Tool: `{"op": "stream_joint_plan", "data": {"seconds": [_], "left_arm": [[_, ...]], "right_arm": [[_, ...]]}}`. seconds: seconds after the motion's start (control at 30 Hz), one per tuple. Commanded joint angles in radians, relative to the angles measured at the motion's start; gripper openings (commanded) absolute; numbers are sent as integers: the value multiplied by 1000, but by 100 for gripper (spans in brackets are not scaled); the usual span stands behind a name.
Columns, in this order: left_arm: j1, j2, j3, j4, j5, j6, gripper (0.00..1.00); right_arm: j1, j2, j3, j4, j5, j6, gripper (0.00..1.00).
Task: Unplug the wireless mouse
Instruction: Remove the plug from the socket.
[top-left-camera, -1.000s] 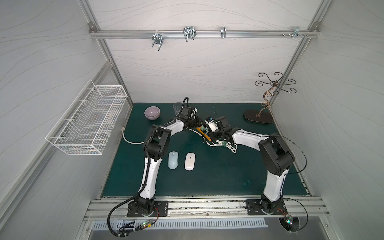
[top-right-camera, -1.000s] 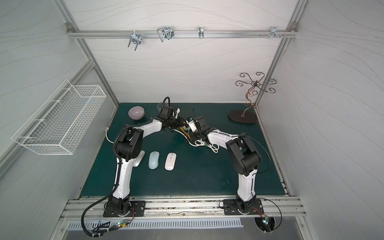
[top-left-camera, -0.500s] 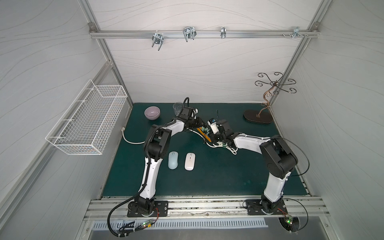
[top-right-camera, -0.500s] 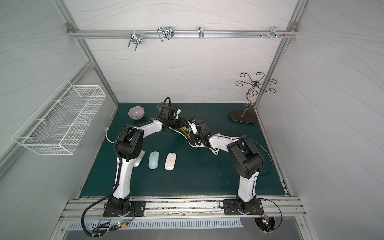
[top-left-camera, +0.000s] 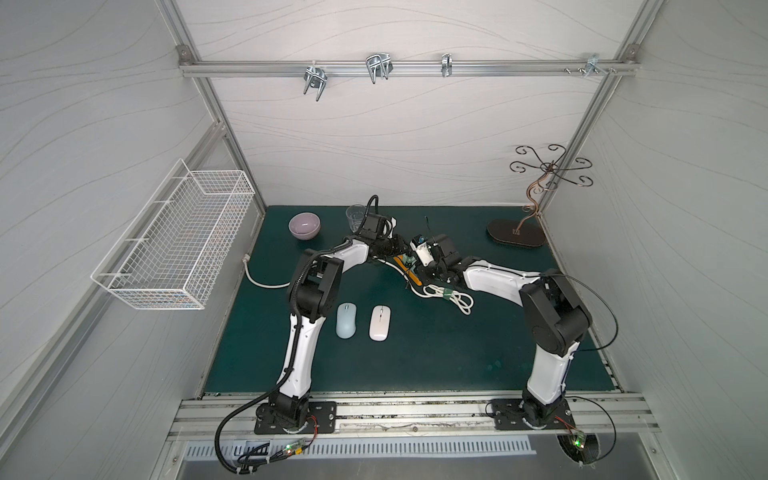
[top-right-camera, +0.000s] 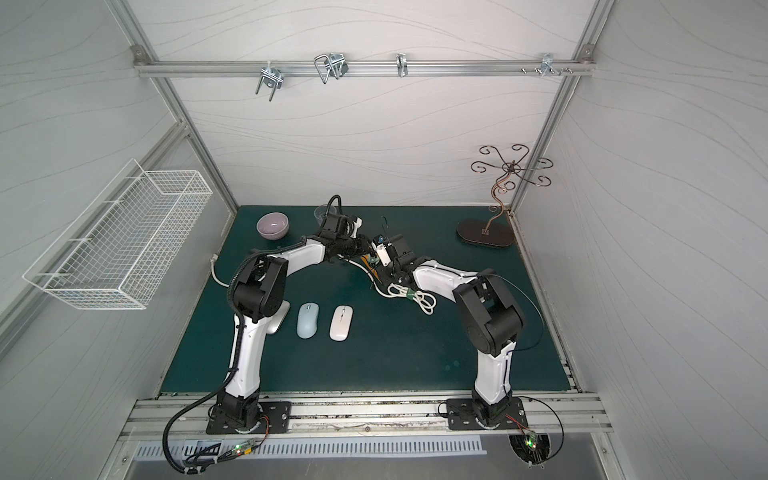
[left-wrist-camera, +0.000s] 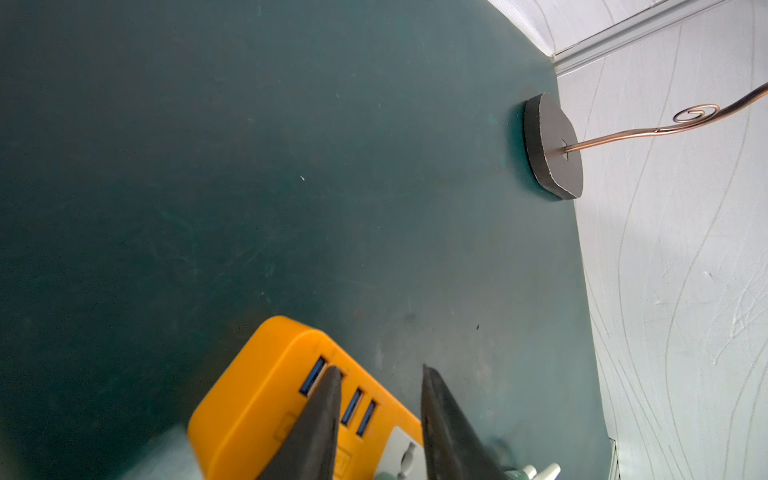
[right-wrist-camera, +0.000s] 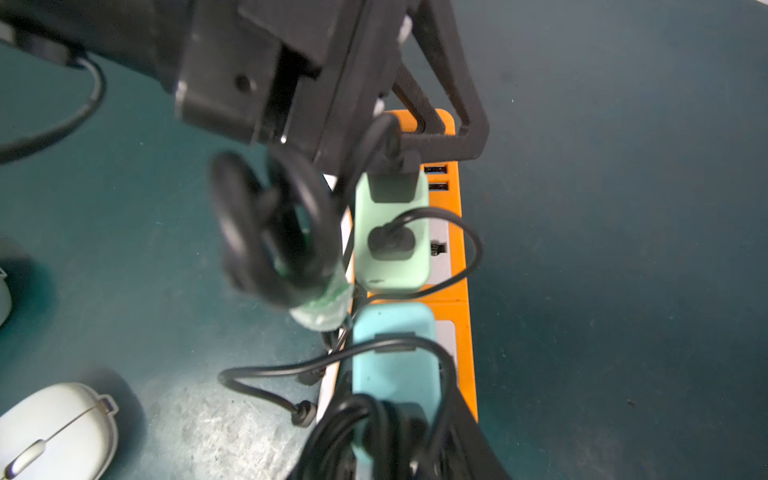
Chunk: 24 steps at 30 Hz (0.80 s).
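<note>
Claw on the left arm (left-wrist-camera: 379, 368) hangs low over the USB end of the orange power strip (left-wrist-camera: 257, 395). Its black fingers (left-wrist-camera: 324, 419) are parted by a narrow gap with nothing between the tips, and the blue USB ports (left-wrist-camera: 353, 405) show through that gap. Toward the front of the desk (top-left-camera: 457, 353), beside the left arm, the light blue mouse (top-left-camera: 345, 320) and the white mouse (top-left-camera: 379, 323) lie side by side, well apart from the strip. No lead visibly reaches either one, and I cannot tell which mouse the task means.

Further right along the strip stands a mint charger (right-wrist-camera: 392, 249) with a black plug (right-wrist-camera: 395, 185) at the end nearest the left claw, then a teal charger (right-wrist-camera: 395, 361). Thin black leads loop over both. A white cable coil (top-left-camera: 453, 296) lies just beside the strip's far end. The right claw (top-left-camera: 428, 275) sits low at the teal charger's end, its fingers hidden by leads, so whether it is spread or pinching something I cannot tell.

The step looks like lining up on the mouse's plug. To do it well, brace the strip, pinch the plug's body rather than its lead, and draw it straight out along the port without knocking the neighbouring chargers.
</note>
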Motion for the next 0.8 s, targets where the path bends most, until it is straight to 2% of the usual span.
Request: {"op": "stream_joint_plan", "data": {"seconds": [0.0, 0.2, 0.47, 0.77], "left_arm": [[-9, 88, -27, -171, -22, -17, 37], [-6, 86, -29, -173, -24, -19, 37], [-5, 90, -36, -175, -23, -20, 36], [-5, 97, -37, -181, -22, -17, 36]], "right_arm": [[15, -13, -28, 24, -6, 5, 0], [21, -23, -127, 36, 11, 81, 0], [32, -33, -155, 48, 9, 128, 0], [38, -24, 2, -23, 21, 42, 0]]}}
